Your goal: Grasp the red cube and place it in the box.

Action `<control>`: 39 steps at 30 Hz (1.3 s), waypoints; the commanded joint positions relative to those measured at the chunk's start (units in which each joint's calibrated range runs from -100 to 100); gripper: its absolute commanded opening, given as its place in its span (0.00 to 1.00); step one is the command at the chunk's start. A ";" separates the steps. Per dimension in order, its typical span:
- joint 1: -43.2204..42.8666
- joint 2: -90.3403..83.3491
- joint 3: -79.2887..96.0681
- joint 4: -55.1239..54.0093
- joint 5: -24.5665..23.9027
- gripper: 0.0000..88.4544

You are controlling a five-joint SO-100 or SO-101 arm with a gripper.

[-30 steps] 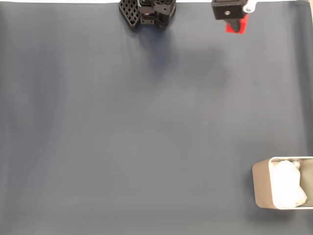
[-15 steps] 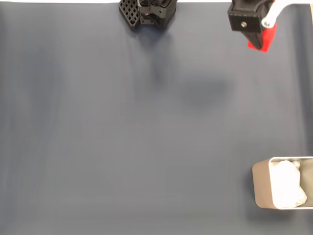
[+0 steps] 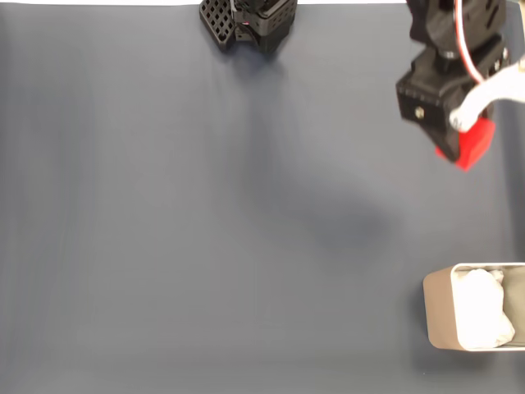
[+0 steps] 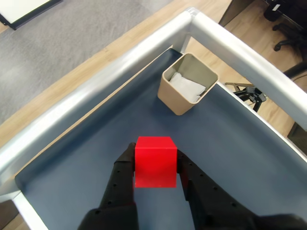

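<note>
The box (image 3: pixel 447 316) runs off the fixed view's right edge — the tool (image 3: pixel 463 144) covers part of the red cube (image 3: pixel 474 141).

Dark blue-grey table mat (image 3: pixel 205 230) — the box (image 3: pixel 440 316) sits on it, near-right edge in the fixed view.

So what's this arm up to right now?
The robot arm's gripper has a small red cube pinched between its two black fingers and holds it up above the dark blue mat. A beige box with white wadded lining sits near the mat's corner. The cube is not over the box yet; in the fixed view there is open mat between them.
</note>
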 commanded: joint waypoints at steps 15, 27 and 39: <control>7.35 20.69 -31.54 3.95 -0.05 0.00; 7.28 32.04 -46.87 3.37 -0.63 0.00; 7.14 40.36 -56.90 2.23 -1.03 0.01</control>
